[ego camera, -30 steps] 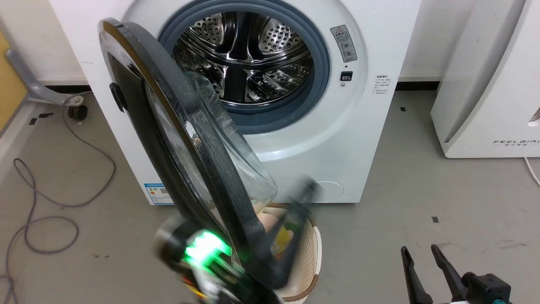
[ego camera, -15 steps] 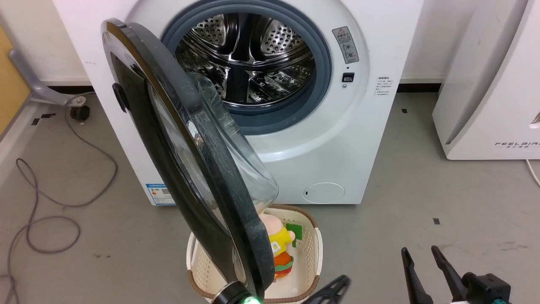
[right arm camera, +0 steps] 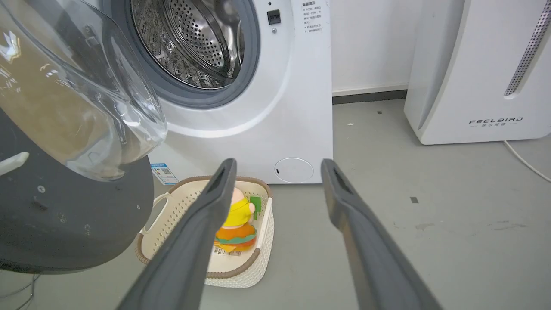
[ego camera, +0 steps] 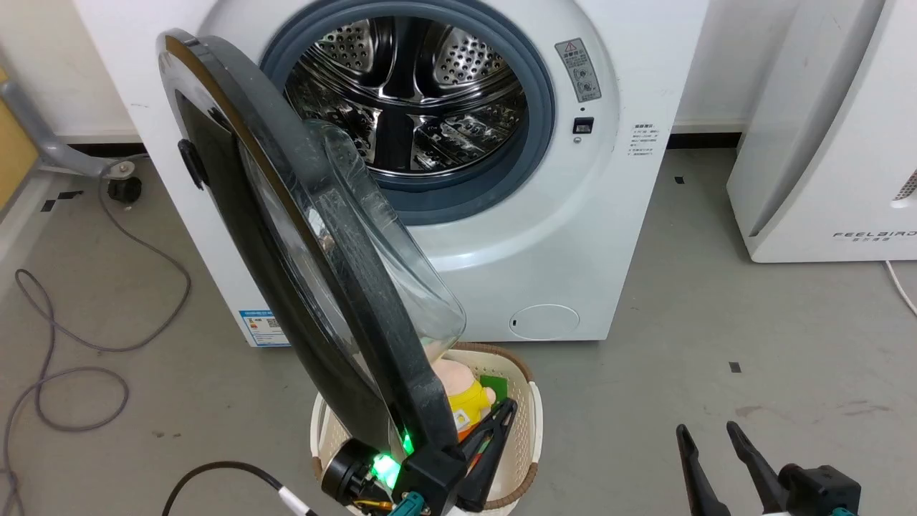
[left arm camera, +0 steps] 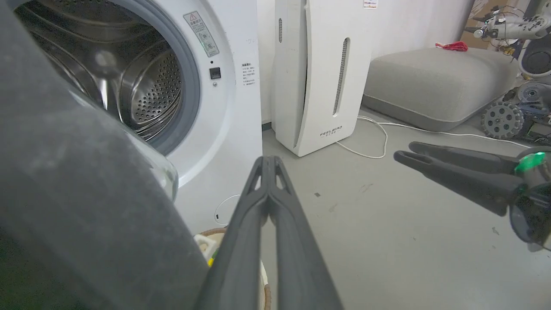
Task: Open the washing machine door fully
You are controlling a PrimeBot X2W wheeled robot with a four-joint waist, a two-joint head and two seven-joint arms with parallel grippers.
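Note:
The washing machine (ego camera: 573, 236) stands with its steel drum exposed. The washing machine door (ego camera: 286, 236), a black disc with a clear glass bowl (ego camera: 387, 251), hangs swung out from its left hinge, edge-on toward me. My left gripper (ego camera: 506, 410) is shut and empty. It sits low beside the door's free edge, on the glass side, over the basket. In the left wrist view its fingers (left arm camera: 267, 181) lie pressed together just right of the door (left arm camera: 73, 185). My right gripper (ego camera: 704, 431) stays open at the lower right, apart from the door (right arm camera: 77, 206), with nothing between its fingers (right arm camera: 215, 202).
A cream basket (ego camera: 526, 430) holding a yellow plush toy (ego camera: 466, 401) sits on the floor under the door's free edge. A white FEELBIRD appliance (ego camera: 824, 143) stands to the right. A grey cable (ego camera: 86, 344) loops over the floor at left, near a caster (ego camera: 118, 188).
My left gripper was blurred and raised beside the door's inner face, dropped to the bottom edge, and now sits by the door's low edge. The door's angle looks unchanged. The camera shifted slightly.

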